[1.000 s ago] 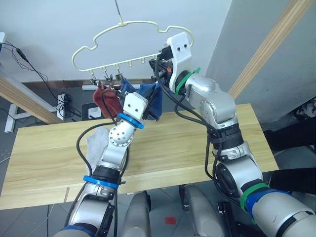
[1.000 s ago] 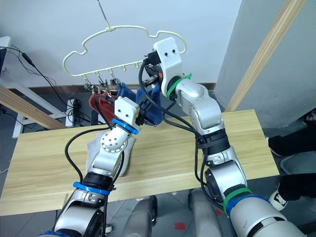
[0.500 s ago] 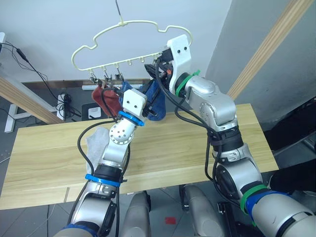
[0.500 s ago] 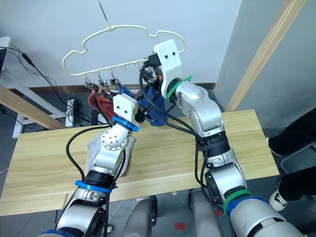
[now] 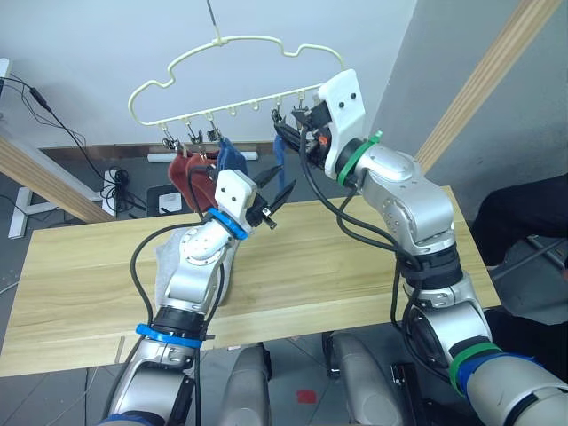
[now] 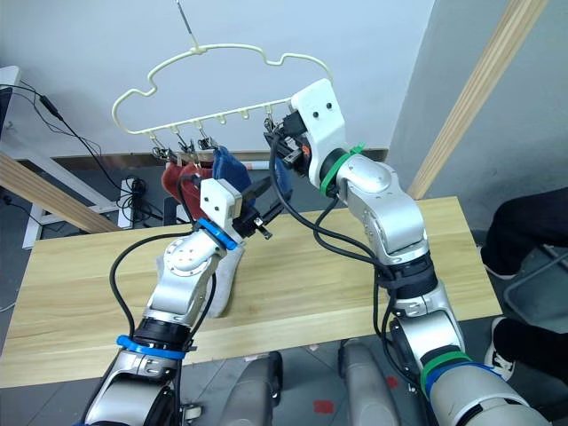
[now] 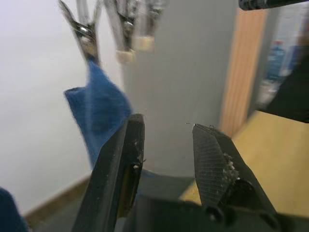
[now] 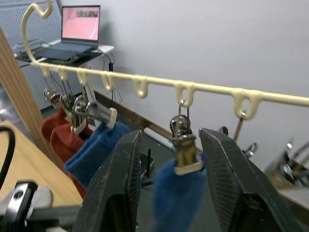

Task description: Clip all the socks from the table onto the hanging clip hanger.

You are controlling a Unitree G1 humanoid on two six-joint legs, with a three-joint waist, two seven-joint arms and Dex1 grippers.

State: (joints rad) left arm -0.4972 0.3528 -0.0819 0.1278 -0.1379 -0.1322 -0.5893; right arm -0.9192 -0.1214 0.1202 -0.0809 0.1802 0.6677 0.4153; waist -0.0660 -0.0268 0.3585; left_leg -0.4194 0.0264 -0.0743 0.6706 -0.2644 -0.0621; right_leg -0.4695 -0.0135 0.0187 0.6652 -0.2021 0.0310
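Socks [image 8: 179,195] clipped on clip hanger [image 8: 159,82]; grey sock [image 5: 177,257] on table [image 5: 80,275]

A laptop [image 8: 79,25] sits open on a desk [image 8: 99,50] by the white wall [image 5: 106,44]. 2 wooden poles [image 5: 484,80] slant at the sides. Cables [image 5: 53,115] run to a power strip [image 5: 114,182] on the floor.

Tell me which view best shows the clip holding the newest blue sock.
The right wrist view: the clip sits close between the open jaws, biting the blue sock. Both eye views show it small beside the right gripper; the left wrist view blurs it.
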